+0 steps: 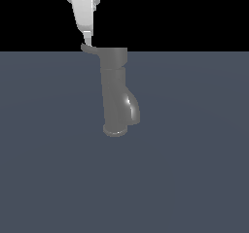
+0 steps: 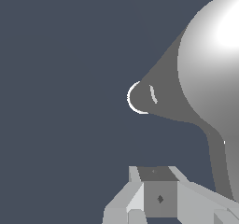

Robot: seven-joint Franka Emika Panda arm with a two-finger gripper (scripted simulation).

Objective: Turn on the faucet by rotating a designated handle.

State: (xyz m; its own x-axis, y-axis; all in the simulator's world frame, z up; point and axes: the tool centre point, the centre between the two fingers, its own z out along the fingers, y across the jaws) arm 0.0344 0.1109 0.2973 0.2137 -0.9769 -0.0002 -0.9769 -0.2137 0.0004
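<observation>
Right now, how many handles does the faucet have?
1. The handle sticks out from the faucet cap toward the exterior view's left, under the gripper. Another could hide behind.

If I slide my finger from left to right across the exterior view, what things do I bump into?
Gripper → handle → faucet → spout, with the faucet on the grey floor.

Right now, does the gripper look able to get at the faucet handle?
Probably yes. The gripper hangs just above the tip of the handle, which juts from the cap of the faucet, with nothing between them. Actual contact isn't clear.
</observation>
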